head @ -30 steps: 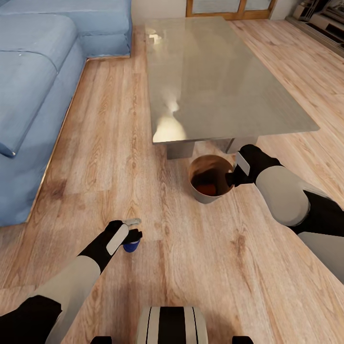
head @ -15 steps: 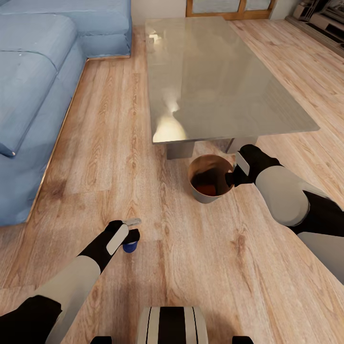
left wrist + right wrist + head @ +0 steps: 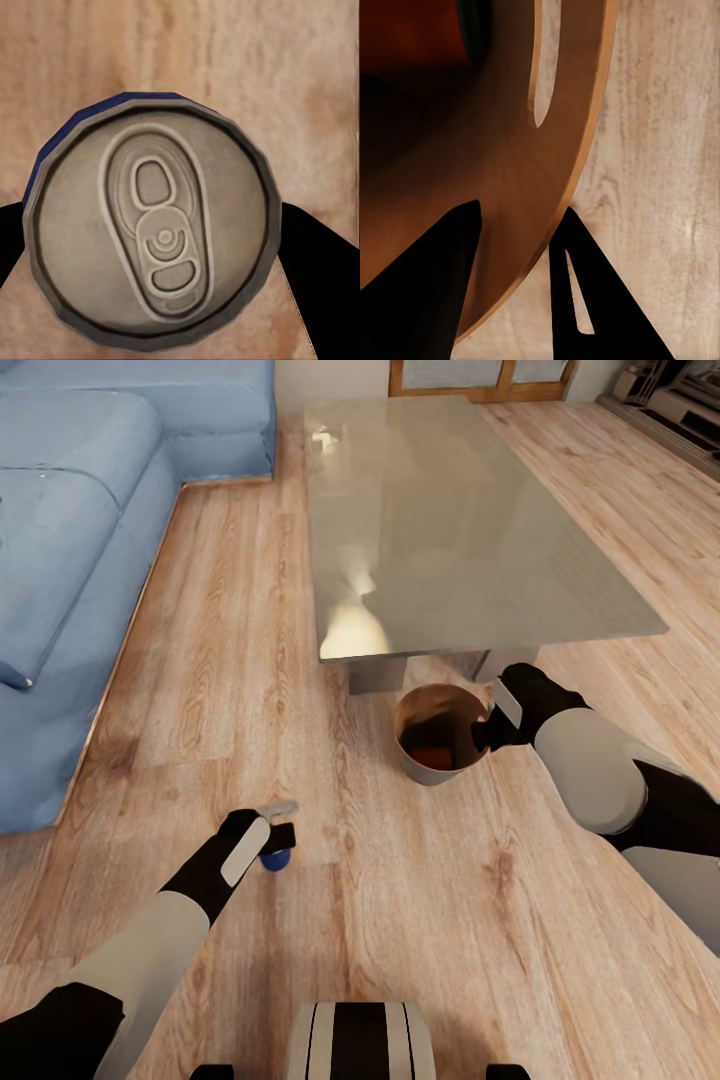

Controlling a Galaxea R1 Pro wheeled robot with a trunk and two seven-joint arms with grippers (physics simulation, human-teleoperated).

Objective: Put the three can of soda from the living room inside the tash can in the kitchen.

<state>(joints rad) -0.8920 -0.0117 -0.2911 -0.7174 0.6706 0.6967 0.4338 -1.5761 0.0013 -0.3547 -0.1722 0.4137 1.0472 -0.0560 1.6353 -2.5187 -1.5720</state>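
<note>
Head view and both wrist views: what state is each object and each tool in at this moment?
Blue soda can: upright just off the wood floor, between the left tool's fingers.
Left tool: shut on the blue soda can.
Trash can: upright beside the low table, something orange inside.
Right tool: shut on the trash can's rim.
Glass-topped table: standing, top bare.

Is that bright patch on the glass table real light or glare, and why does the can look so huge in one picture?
Head view: the patch on the glass table is a soft glare reflection. Left wrist view: the blue soda can looms because the camera sits just above its top, sharp but slightly faceted. Right wrist view: the trash can rim is dim and shadowed.
</note>
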